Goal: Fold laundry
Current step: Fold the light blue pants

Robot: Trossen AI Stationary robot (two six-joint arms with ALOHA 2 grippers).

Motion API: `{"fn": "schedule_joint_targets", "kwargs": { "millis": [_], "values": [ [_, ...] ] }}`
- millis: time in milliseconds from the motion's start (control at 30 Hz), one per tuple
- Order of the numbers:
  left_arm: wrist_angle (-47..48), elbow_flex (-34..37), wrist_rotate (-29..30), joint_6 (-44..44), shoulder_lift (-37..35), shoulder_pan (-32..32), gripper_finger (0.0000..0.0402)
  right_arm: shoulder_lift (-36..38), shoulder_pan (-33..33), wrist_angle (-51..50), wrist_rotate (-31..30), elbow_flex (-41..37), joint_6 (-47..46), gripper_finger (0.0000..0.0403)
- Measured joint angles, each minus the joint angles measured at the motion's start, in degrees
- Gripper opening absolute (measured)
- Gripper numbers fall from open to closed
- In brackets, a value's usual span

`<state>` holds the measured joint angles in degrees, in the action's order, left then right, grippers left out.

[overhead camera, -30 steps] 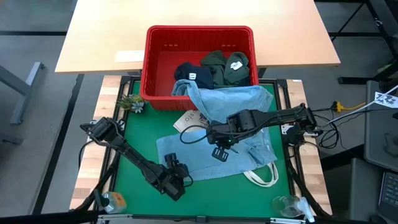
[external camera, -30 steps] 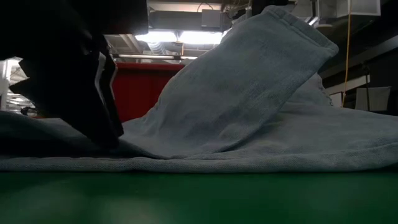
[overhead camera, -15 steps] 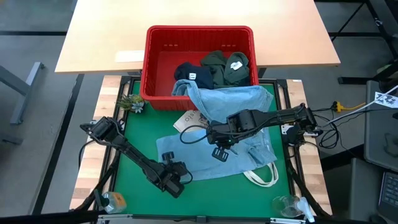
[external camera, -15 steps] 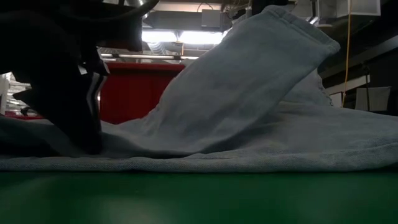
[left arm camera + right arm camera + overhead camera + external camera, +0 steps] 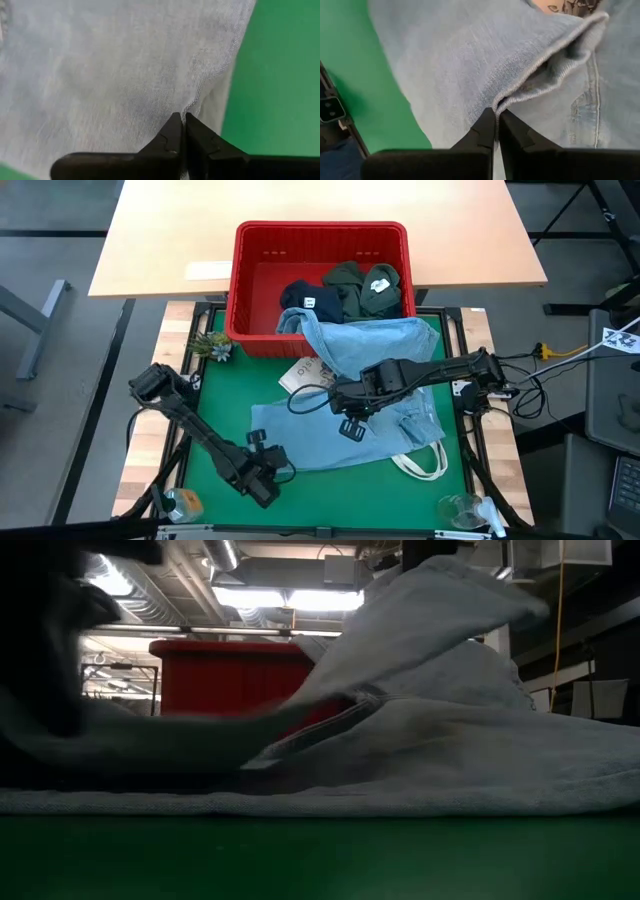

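Observation:
A light blue denim garment (image 5: 375, 370) hangs from the front rim of the red basket (image 5: 320, 235) down onto the green mat (image 5: 225, 395). It partly covers a white tote bag (image 5: 420, 465). My right gripper (image 5: 347, 418) is shut on the denim's middle and holds it raised. My left gripper (image 5: 275, 465) is shut on the denim's near left part. In the low view the denim (image 5: 450, 740) rises as a slope before the basket (image 5: 230, 675). Navy (image 5: 300, 298) and olive (image 5: 365, 288) garments lie in the basket. My left gripper pinches a small tuck of the denim (image 5: 192, 106) between its two fingers, a little in from the cloth's edge (image 5: 225, 95). The fingers slant down from the near left. The cloth is puckered at the tips and raised off the mat there. My right gripper pinches a hemmed, folded edge of the denim (image 5: 520, 97) between its two fingers, coming from above. The fold runs away from the tips. The cloth hangs raised off the mat, and its lower part lies on the table.
A small green plant (image 5: 213, 345) stands at the mat's far left corner. A clear glass (image 5: 460, 510) sits at the near right, a small jar (image 5: 180, 502) at the near left. A wooden table (image 5: 320, 210) lies behind the basket.
My left gripper has shut on the denim's near left part. It has gone up and toward the table's near left corner. That part of the cloth has lifted off the mat and drawn out leftward, while the part held by my right gripper has stayed raised.

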<state>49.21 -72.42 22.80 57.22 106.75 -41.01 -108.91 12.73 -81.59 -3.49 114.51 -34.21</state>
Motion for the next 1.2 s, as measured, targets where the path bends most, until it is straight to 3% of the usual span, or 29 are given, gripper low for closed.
{"fn": "schedule_joint_targets", "kwargs": {
  "millis": [433, 800, 967, 1200],
  "values": [
    [-0.3, 0.0, -4.1, 8.6, 0.5, -4.0, 0.0007, -0.6, 0.0, 10.6, -2.0, -11.8, 3.0, 0.0012],
    [-2.9, 0.0, -3.9, 6.9, 0.5, -2.8, 0.0124, -0.6, 0.0, 10.9, -1.2, -15.8, 3.1, 0.0012],
    [-7.0, 0.0, 1.3, 1.5, 0.3, -2.2, 0.0149, -0.6, 0.0, 10.6, -0.4, -15.8, 3.1, 0.0012],
    [-5.8, 0.0, 7.7, -4.0, -5.7, 1.0, 0.0136, -0.6, 0.0, 10.1, -2.5, -15.8, 3.2, 0.0012]
  ]
}}
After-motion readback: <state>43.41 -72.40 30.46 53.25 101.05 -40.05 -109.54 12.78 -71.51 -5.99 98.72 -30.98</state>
